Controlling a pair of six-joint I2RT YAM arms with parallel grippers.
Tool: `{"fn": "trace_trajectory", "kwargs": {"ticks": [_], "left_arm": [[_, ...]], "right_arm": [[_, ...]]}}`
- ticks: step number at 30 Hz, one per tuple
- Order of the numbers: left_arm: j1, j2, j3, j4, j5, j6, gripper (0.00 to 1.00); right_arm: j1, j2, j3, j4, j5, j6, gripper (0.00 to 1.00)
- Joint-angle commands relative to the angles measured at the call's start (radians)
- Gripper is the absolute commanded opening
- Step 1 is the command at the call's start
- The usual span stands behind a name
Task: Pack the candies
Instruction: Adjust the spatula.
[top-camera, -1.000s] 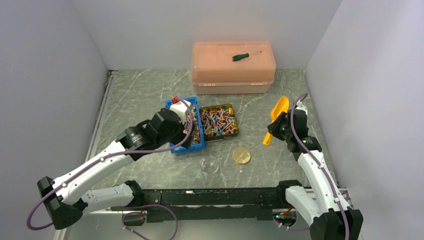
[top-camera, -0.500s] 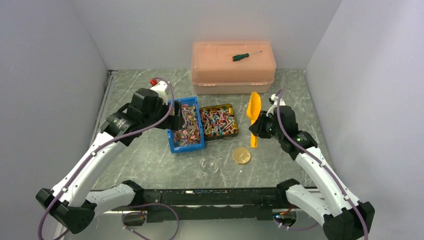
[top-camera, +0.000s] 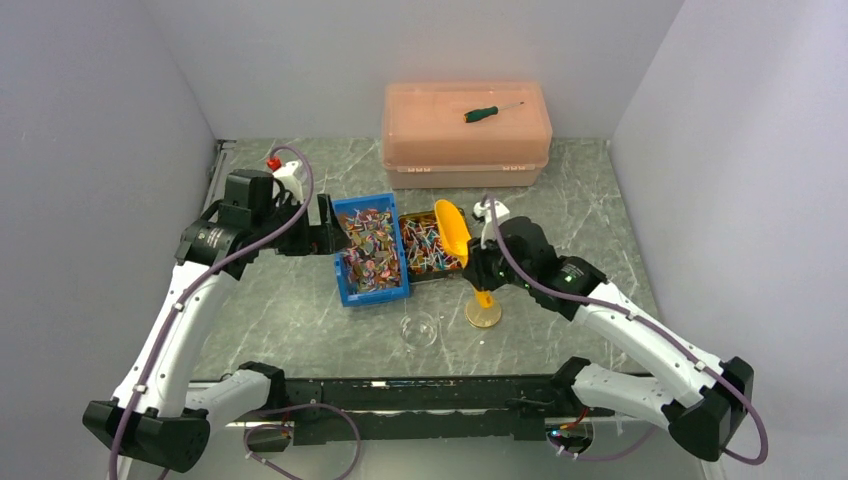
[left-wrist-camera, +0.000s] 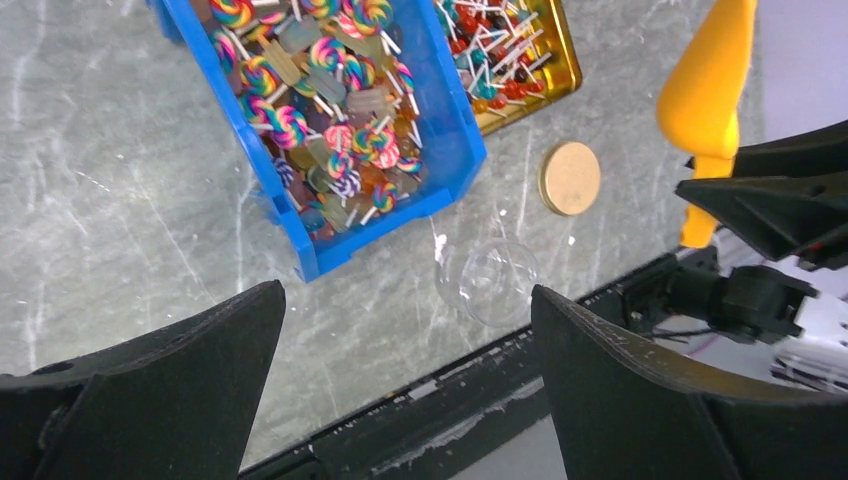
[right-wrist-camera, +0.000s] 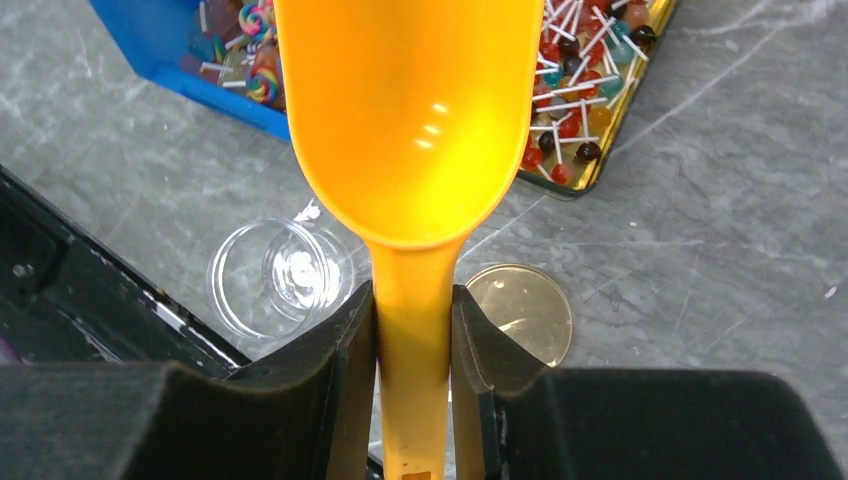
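Right wrist: right hand was clamped on the scoop handle, its bowl empty. Left hand was wide open, holding nothing. Candies all lay in the bin and tin. Jar was empty, so I'd say packing hadn't started.

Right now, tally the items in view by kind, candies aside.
Candy-filled containers: 2, blue bin, gold tin
Tools: 2, orange scoop, screwdriver
Pink box: 1
Clear dish: 1
Gold lid: 1
Total: 7
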Motion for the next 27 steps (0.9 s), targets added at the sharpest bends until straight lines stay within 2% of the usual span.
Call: {"fn": "trace_trajectory", "kwargs": {"ticks": [1, 7, 12, 19, 27], "left_arm": [[0.06, -0.006, 0.022, -0.04, 0.197, 0.028, 0.99], [0.115, -0.005, 0.019, -0.053, 0.355, 0.028, 1.0], [0.118, 0.004, -0.007, -0.043, 0.486, 0.02, 0.99], [0.118, -0.001, -0.067, -0.028, 0.576, 0.031, 0.99], [0.117, -0.021, -0.116, -0.014, 0.616, 0.03, 0.99]], "right_arm": [[0.101, 0.033, 0.071, -0.021, 0.109, -0.086, 0.0], [0.264, 0.069, 0.088, -0.009, 0.233, -0.17, 0.0], [0.363, 0.117, 0.136, -0.027, 0.267, -0.24, 0.0], [0.47, 0.179, 0.213, -0.055, 0.312, -0.337, 0.0], [0.582, 0.232, 0.297, -0.099, 0.376, -0.428, 0.0]]}}
